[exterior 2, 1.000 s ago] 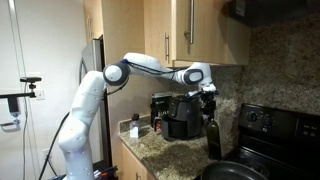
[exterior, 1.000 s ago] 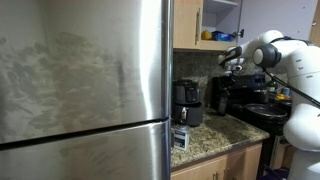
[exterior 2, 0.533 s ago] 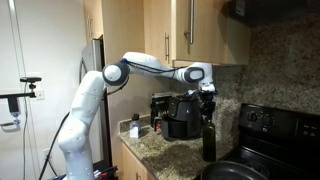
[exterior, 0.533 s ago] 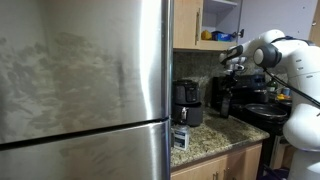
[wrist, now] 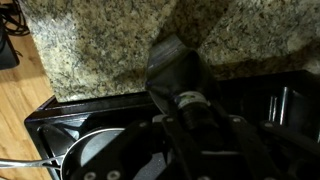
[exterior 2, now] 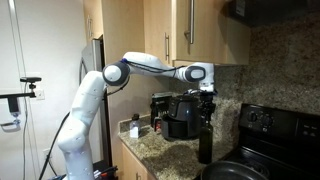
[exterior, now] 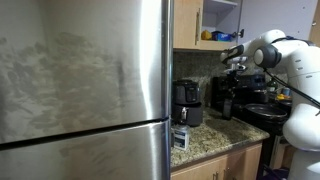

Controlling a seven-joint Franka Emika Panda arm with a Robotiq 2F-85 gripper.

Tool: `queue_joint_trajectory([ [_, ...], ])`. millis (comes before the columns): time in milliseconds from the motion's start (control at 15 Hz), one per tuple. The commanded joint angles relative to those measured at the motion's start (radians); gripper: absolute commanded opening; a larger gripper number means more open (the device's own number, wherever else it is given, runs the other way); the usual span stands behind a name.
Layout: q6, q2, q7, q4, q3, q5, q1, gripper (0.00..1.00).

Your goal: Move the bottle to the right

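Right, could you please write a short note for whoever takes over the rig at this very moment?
Hand: shut on the top of the tall dark cylindrical bottle.
Bottle: upright under the hand, just in front of the boxy black coffee maker, near the black stove, over the speckled granite counter. I cannot tell whether its base touches the counter.
Done: bottle grasped.
Left: release it.

Both exterior views share the counter (exterior: 203, 140) (exterior 2: 160, 150) from afar at opposing angles; the wrist view looks down closely.
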Motion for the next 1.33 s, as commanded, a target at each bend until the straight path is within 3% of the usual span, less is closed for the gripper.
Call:
queue_joint_trajectory([
  [0, -0.082, 0.123, 0.057, 0.124, 0.005, 0.0, 0.001, 0.11],
  [67, -0.08, 0.124, 0.062, 0.122, 0.007, 0.008, -0.002, 0.13],
  [133, -0.082, 0.121, 0.059, 0.118, 0.01, 0.013, -0.004, 0.61],
  [200, -0.078, 0.117, 0.062, 0.112, 0.011, 0.016, -0.004, 0.62],
  [533, -0.029, 0.104, 0.045, 0.085, 0.02, 0.052, -0.005, 0.95],
  [600, -0.022, 0.094, 0.047, 0.075, 0.018, 0.048, -0.003, 0.99],
  [867, 0.012, 0.039, 0.058, 0.011, 0.01, 0.017, 0.017, 1.0],
  [1267, 0.258, -0.052, 0.016, -0.156, 0.012, -0.008, 0.052, 1.0],
])
